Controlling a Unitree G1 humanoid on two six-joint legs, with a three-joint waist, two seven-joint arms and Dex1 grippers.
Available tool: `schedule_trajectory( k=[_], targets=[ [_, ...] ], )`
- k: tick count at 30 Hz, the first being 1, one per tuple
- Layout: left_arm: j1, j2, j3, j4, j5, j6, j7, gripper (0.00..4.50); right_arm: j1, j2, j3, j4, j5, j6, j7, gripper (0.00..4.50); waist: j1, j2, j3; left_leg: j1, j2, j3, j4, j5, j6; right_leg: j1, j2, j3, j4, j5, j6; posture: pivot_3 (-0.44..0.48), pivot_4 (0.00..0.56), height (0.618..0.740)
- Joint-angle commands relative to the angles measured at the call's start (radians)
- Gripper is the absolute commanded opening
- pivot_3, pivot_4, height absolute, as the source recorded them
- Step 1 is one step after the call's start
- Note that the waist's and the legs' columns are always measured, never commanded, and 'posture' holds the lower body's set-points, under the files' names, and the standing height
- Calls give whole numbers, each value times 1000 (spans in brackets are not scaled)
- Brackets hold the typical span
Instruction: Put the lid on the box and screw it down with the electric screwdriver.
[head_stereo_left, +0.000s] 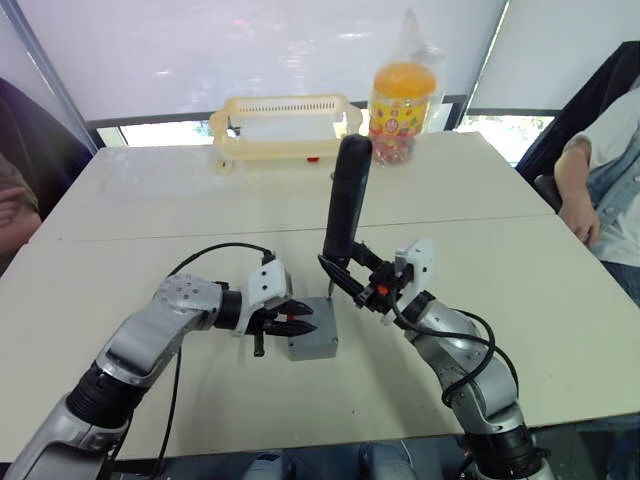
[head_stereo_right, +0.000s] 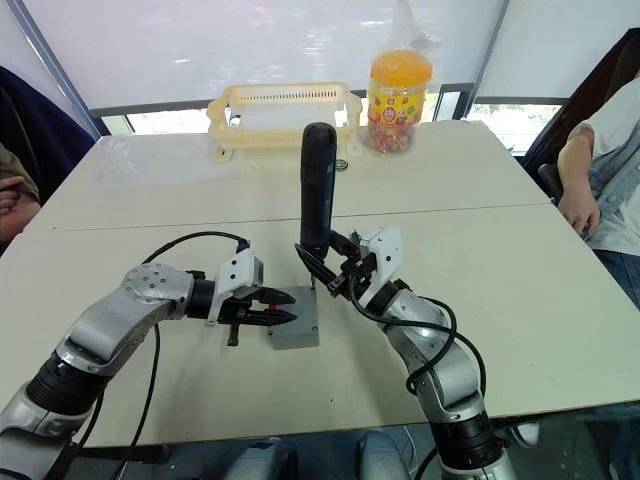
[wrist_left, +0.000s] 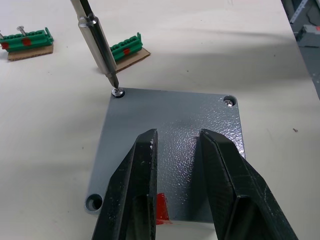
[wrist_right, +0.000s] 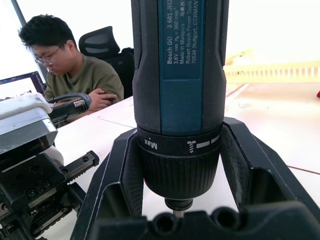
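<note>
your left pincer (head_stereo_left: 290, 326) sits low at the left side of the box (head_stereo_left: 312, 340), fingers (wrist_left: 131, 195) a little apart, reaching over the lid (wrist_left: 170, 150) without clamping it; it looks placed there to steady the box while the screw is driven. the left forearm lies nearly flat along the table (head_stereo_left: 520, 270), wrist turned inward toward the box. the lid is already seated on the box near the table's front edge. one corner hole nearest the pincer is empty, and the far corner on the other side holds a screw (wrist_left: 228, 102).

the bit of the electric screwdriver (head_stereo_left: 346, 205) rests on the screw (wrist_left: 118, 92) at the far corner, the tool nearly upright so it presses straight down. your right pincer (head_stereo_left: 352, 270) is clamped around the driver's lower body, right forearm angled up from the table's front edge, wrist cocked toward the box. you are mid-fastening, i'd judge, with corners left to do.
</note>
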Motion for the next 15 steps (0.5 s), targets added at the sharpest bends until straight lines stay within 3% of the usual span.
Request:
schedule_trajectory(
  k=[1,15],
  targets=[
    [6,1,-12,-5,11,10,1,1319,-19,13,-8,-69,17,-17,0,1769,0,0,0,0,0,0,0,0,0,0,0,0,0,0,0,0,150,740],
    [14,6,-9,-17,11,17,6,1319,12,14,21,-24,-16,-53,18,1769,-1,0,0,0,0,0,0,0,0,0,0,0,0,0,0,0,150,740]
  ],
)
